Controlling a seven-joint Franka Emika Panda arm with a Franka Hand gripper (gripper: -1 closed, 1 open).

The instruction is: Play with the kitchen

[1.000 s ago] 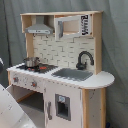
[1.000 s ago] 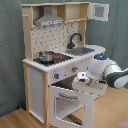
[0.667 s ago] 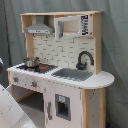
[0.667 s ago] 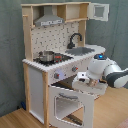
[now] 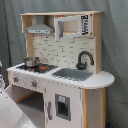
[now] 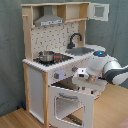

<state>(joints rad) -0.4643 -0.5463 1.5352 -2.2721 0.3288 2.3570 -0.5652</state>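
The kitchen (image 5: 75, 82) is a tall white and light-wood toy with a grey hood (image 5: 39, 29), a black faucet (image 5: 84, 59), a sink (image 5: 72, 74) and a stovetop (image 5: 42, 67) that carries a small metal pot (image 5: 31, 62). In the second exterior view the kitchen (image 6: 37, 82) has its windowed oven door (image 6: 72, 102) swung open and down. My white arm (image 6: 107, 67) reaches in from the second exterior view's right. My gripper (image 6: 80, 76) sits just above the open door, close to the knobs (image 6: 59, 75) on the front panel.
An upper cabinet door (image 6: 100, 11) stands open at the top right of the second exterior view. A grey curtain (image 5: 115, 45) hangs behind the toy. A pale slanted panel (image 5: 12, 107) fills the first exterior view's lower left. The floor (image 6: 15, 120) is wood.
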